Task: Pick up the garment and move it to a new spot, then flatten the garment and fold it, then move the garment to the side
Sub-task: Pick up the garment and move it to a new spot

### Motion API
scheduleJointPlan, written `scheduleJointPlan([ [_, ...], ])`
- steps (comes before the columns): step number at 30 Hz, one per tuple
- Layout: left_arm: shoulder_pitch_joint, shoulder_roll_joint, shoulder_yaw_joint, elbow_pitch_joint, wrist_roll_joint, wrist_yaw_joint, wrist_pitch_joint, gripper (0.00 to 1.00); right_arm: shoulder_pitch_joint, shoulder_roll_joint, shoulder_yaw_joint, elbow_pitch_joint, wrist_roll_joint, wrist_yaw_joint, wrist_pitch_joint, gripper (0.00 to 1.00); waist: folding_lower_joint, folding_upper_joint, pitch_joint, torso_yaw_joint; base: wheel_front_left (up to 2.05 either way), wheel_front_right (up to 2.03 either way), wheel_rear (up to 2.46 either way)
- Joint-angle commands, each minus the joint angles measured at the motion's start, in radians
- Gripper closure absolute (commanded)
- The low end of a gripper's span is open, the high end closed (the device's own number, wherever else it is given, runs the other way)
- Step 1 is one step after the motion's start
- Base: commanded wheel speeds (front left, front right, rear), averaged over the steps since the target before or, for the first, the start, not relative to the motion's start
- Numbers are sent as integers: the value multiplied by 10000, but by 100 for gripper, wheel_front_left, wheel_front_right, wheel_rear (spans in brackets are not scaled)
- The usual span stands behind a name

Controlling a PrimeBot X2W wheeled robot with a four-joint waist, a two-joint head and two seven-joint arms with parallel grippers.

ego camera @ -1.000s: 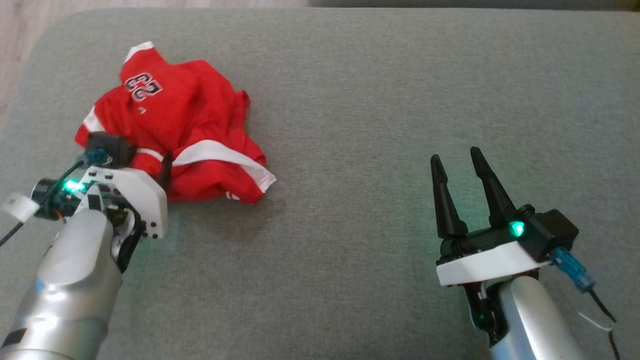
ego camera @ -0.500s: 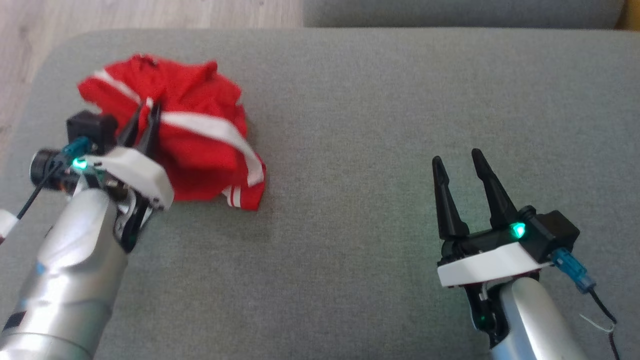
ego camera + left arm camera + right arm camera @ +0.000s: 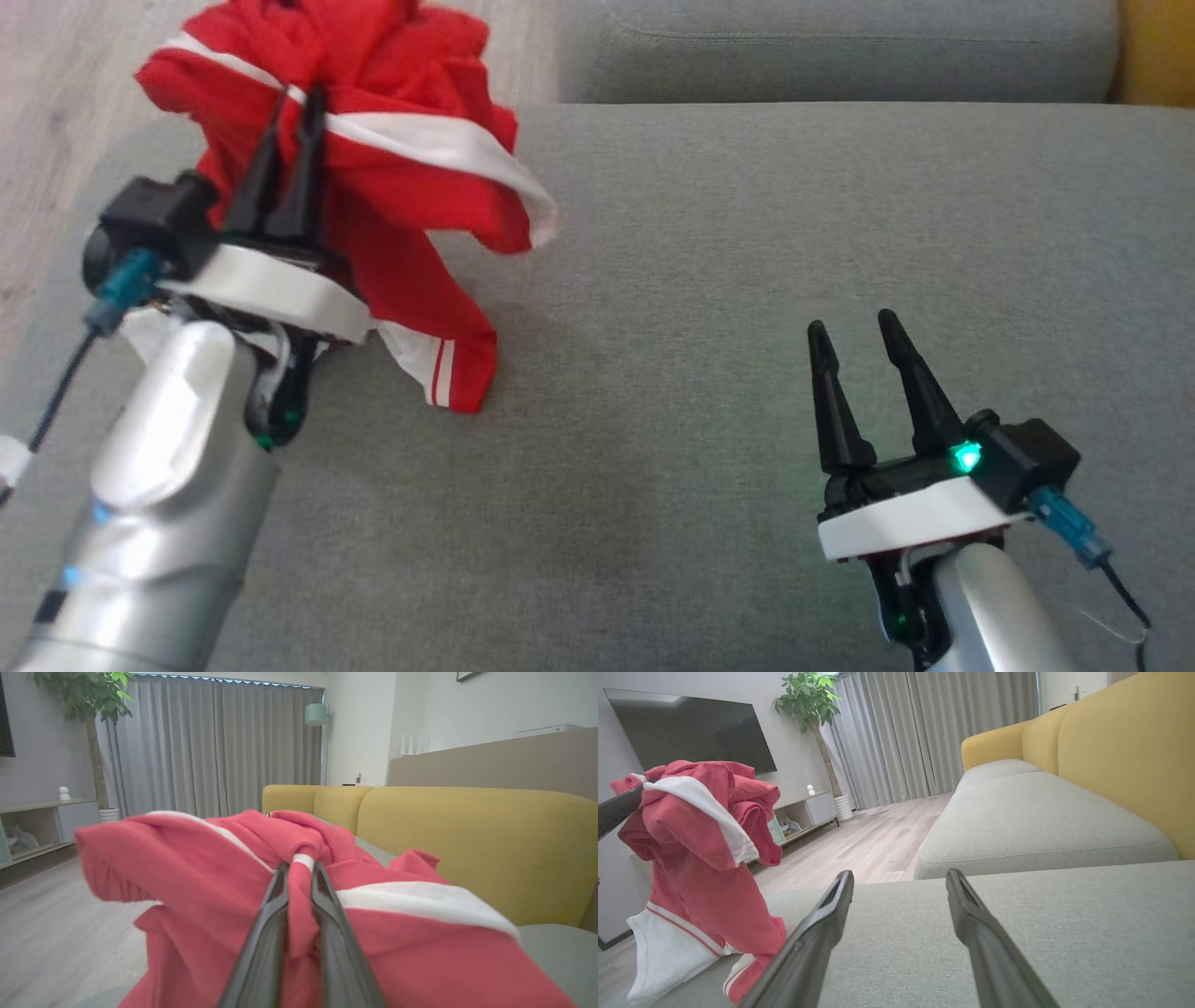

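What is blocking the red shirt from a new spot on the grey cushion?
Nothing visible. The left pincer grips the red shirt, its tail hanging to the grey cushion; the right pincer stands open, off to the side.

No legible text, number, label or brand mark noted on the garment, the sofa, or any other surface in all 3 views.

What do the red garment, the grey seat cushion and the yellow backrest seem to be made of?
Red garment with white stripes: soft, matte knit cloth, probably jersey; it bunches and drapes where the left hand pinches it. Grey seat cushion: matte woven upholstery; a fine speckled weave shows. Yellow backrest: likely matte fabric upholstery too; its weave is too fine to tell.
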Motion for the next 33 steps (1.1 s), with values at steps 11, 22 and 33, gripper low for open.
scheduleJointPlan([
  [11,-52,-384,-505,-2055,175,383,620,100,-466,14,172,-426,311,75,-90,0,1,0,92,-1387,0,0,0],
  [22,-669,-1390,-1232,-2081,438,551,628,100,-795,14,147,-804,887,75,-90,0,1,0,820,-3844,0,0,0],
  [33,-1718,-1859,-1271,-925,802,633,-537,0,-839,14,-94,-1171,1291,75,-90,0,1,0,1412,-4611,0,0,0],
])
